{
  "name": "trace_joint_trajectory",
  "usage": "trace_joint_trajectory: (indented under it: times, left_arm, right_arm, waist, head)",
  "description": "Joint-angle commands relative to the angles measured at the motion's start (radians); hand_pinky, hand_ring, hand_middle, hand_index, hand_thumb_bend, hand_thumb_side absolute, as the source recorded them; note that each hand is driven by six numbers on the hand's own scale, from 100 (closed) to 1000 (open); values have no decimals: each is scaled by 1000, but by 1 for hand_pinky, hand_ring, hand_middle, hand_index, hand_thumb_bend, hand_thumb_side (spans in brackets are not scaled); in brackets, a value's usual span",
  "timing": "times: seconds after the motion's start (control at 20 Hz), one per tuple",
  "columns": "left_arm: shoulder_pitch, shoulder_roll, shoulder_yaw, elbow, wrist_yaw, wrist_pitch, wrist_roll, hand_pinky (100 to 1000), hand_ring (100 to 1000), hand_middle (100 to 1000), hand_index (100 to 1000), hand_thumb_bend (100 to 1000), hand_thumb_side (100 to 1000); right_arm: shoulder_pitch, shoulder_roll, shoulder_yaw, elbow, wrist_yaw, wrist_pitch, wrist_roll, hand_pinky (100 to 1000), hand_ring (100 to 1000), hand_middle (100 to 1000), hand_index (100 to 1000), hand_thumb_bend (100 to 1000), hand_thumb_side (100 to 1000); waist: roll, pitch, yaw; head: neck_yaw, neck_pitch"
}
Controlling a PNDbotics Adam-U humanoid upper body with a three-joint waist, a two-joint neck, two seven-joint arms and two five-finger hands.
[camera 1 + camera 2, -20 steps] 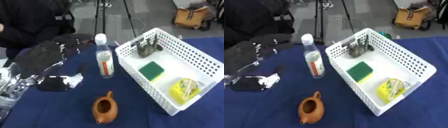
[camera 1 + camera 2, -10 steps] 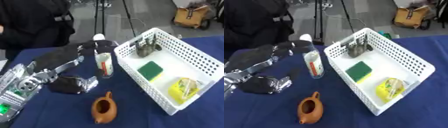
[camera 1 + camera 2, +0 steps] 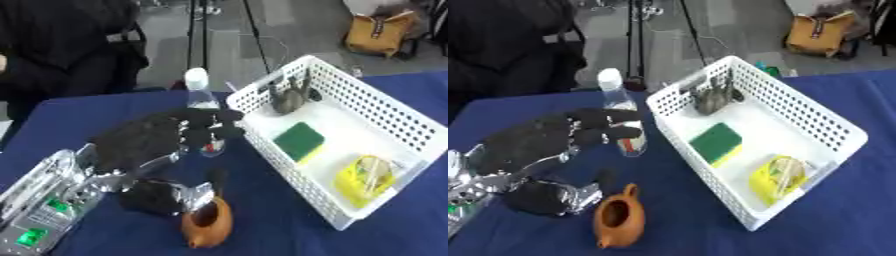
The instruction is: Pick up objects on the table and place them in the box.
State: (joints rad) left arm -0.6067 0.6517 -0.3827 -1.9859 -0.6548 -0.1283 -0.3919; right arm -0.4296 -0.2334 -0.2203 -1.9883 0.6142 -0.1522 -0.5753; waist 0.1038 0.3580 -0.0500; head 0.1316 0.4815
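Note:
A clear plastic bottle (image 3: 200,98) with a white cap and a red-and-white label stands upright on the blue table, just left of the white basket (image 3: 381,110). My left hand (image 3: 145,142), black with a silver wrist, reaches in from the lower left. Its fingers are stretched out across the bottle's lower half and hide part of the label; the thumb (image 3: 163,197) hangs apart below. A brown clay teapot (image 3: 619,220) sits near the front, right beside the thumb. Inside the basket lie a grey-brown object (image 3: 289,98), a green sponge (image 3: 298,140) and a yellow item (image 3: 367,173). My right hand does not show.
The blue cloth (image 3: 70,115) covers the table. A person in dark clothes sits at the far left edge. Beyond the table, tripod legs (image 3: 254,30) and a yellow bag (image 3: 382,33) stand on the floor. Blue cloth shows right of the basket and at the front right.
My left hand has swept from the table's left edge rightward to the bottle, its fingers now over the bottle's lower part. Bottle, teapot and basket have stayed put.

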Motion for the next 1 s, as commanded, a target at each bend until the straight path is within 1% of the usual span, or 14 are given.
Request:
trace_joint_trajectory:
  times: [0.05,0.1,0.25,0.35,0.5,0.75,0.8,0.85,0.9,0.95,1.0]
  left_arm:
    - [2,0,2,-14,-46,-20,-28,960,1000,1000,1000,100,1000]
    - [8,-1,3,-14,-72,-31,-27,941,1000,1000,1000,100,1000]
    - [25,-5,-3,-14,-152,-61,-15,939,1000,1000,1000,100,1000]
    - [34,-7,-11,-14,-181,-69,-13,951,1000,1000,1000,100,1000]
    - [45,-9,-21,-14,-198,-73,-31,965,1000,1000,1000,100,1000]
    - [63,-19,-19,-14,-185,-72,-60,957,1000,1000,1000,100,1000]
    - [65,-21,-16,-14,-187,-70,-60,869,1000,1000,1000,100,1000]
    - [67,-25,-11,-14,-207,-69,-60,869,1000,1000,1000,100,1000]
    - [70,-32,-7,-14,-234,-68,-61,830,992,1000,1000,100,1000]
    - [74,-46,-2,-14,-278,-63,-69,830,992,1000,1000,100,1000]
    - [77,-62,1,-14,-322,-58,-80,849,1000,1000,1000,100,1000]
  right_arm:
    - [-5,-12,4,-12,-12,-3,7,646,548,569,701,100,884]
    - [-5,-12,4,-12,-12,-3,7,646,548,568,701,100,884]
    - [-7,-12,4,-12,-14,-4,9,646,548,568,700,100,882]
    - [-8,-11,5,-12,-15,-5,10,646,548,567,699,100,884]
    - [-9,-11,6,-12,-17,-6,12,647,547,566,698,100,884]
    - [-9,-10,8,-12,-20,-8,16,647,546,563,696,100,884]
    - [-9,-10,8,-12,-20,-8,16,647,546,562,695,100,883]
    - [-9,-10,8,-12,-21,-8,17,647,546,562,695,100,883]
    - [-8,-11,8,-12,-22,-8,17,647,546,562,696,100,882]
    - [-6,-10,8,-12,-22,-8,18,647,546,562,696,100,882]
    - [-5,-10,8,-12,-22,-8,18,648,546,561,695,100,880]
  waist:
    - [-4,-23,0]
    - [-5,-22,0]
    - [-7,-20,-2]
    - [-7,-19,-2]
    - [-8,-16,-3]
    - [-10,-13,-3]
    - [-10,-13,-3]
    - [-9,-13,-3]
    - [-8,-13,-2]
    - [-7,-14,-1]
    - [-7,-15,0]
  head:
    - [0,-7]
    - [-1,-7]
    - [0,-10]
    - [0,-12]
    - [0,-14]
    - [1,-16]
    - [1,-16]
    - [1,-15]
    - [2,-15]
    - [3,-15]
    - [2,-14]
